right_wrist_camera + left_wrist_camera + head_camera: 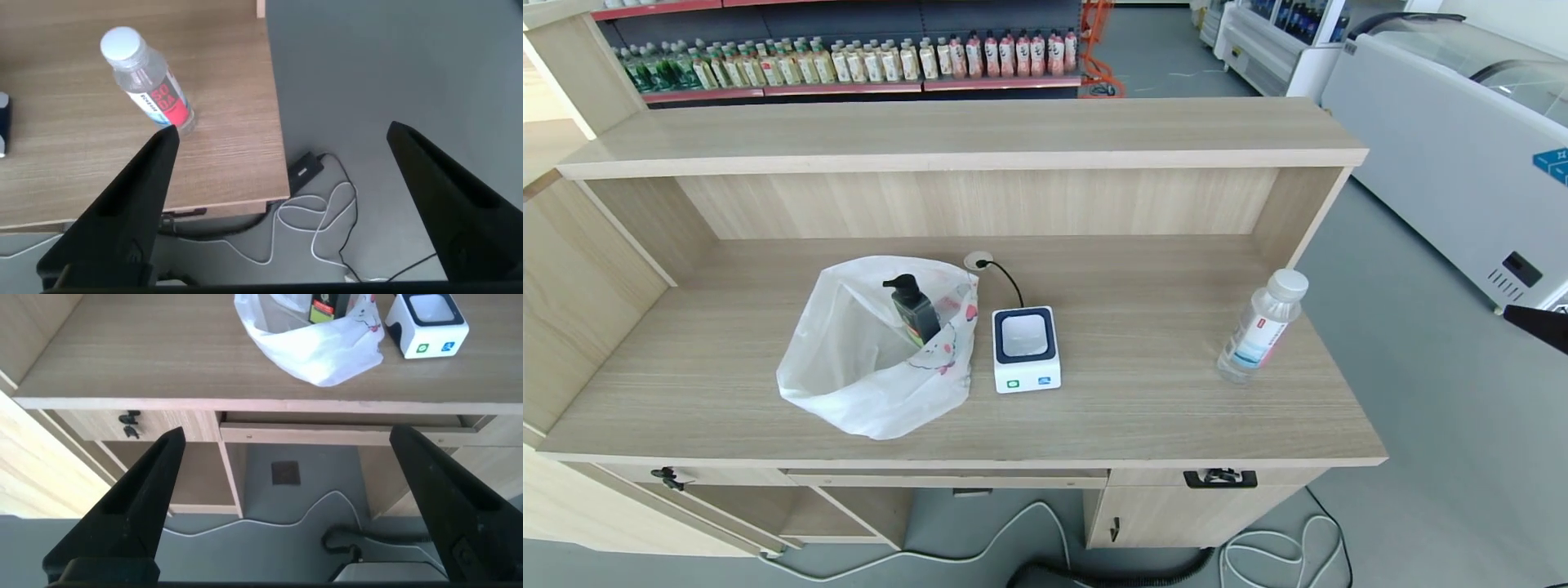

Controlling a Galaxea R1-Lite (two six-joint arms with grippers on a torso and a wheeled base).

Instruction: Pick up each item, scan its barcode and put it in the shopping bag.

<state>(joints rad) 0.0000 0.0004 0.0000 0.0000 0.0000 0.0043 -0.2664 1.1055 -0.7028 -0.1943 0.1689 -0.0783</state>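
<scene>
the water bottle (1262, 327) stands up tall near the right end of the desk (1143, 392), cap on top. a dark pump bottle (913, 310) stands in the shopping bag (866, 384), which sits just beside the scanner (1025, 347). the left end effector (286, 441) and right end effector (282, 135) are wide, holding nothing.

wooden counter (1135, 392), grey shop floor (1421, 343)

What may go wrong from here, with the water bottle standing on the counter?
The water bottle stands close to the right edge of the counter. A sideways push from the open right gripper may tip it onto the floor.
The shopping bag is soft and already holds a pump bottle. Its mouth may fold shut when the next item goes in.
</scene>
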